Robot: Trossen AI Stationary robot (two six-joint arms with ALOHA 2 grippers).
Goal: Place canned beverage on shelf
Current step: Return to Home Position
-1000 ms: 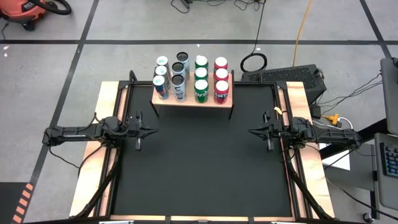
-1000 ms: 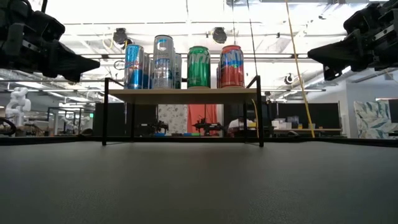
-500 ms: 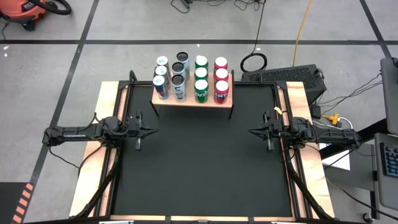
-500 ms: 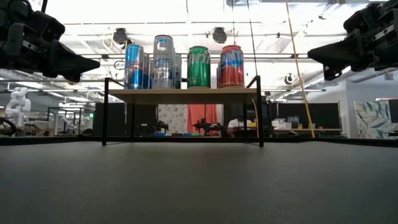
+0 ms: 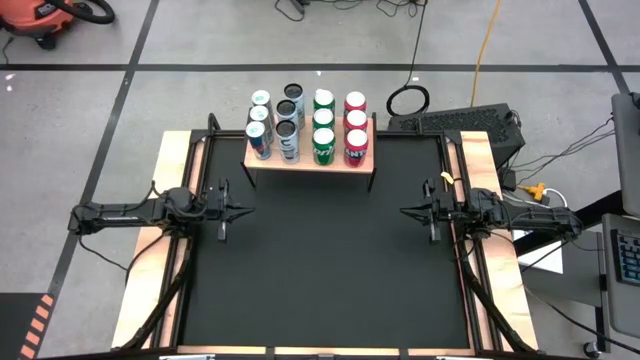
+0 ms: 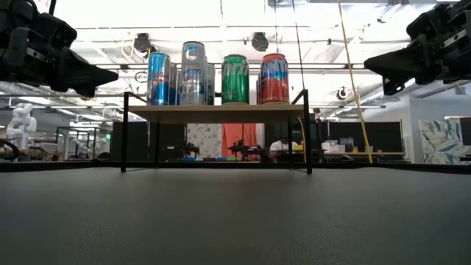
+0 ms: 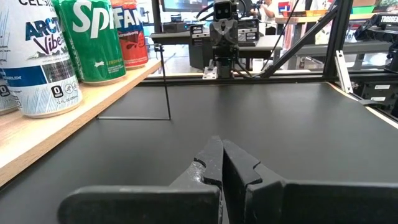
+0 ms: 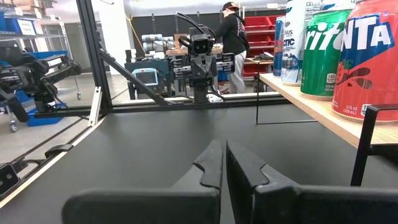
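**High view:** The shelf (image 5: 330, 166), a pale wooden board on thin black metal legs, stands at the far edge of the matte black tabletop (image 5: 320, 280). Twelve upright cans (image 5: 323, 135) fill it in four columns of three. The left end effector (image 5: 243, 211) sits in front of the shelf off its left end. The right end effector (image 5: 408, 211) sits off its right end. Their pointed tips face each other, and both are well apart from the shelf.

**Low view:** Along the shelf's front edge stand a blue can (image 6: 158, 79), a silver can (image 6: 193, 73), a green can (image 6: 235, 79) and a red can (image 6: 274, 78), all glossy cylinders. The two dark end effectors hang on either side of the shelf at about can height, above the tabletop.

**Left wrist view:** The left end effector's two tapered fingers (image 7: 212, 155) are pressed together and hold nothing. Beside them a white can (image 7: 37, 62) with a printed label rests on the grained board.

**Right wrist view:** The right end effector's fingers (image 8: 214, 158) also meet tip to tip and hold nothing. The red can and the green can stand on the shelf beside them. A person (image 8: 235, 37) in a dark top stands in the room beyond.
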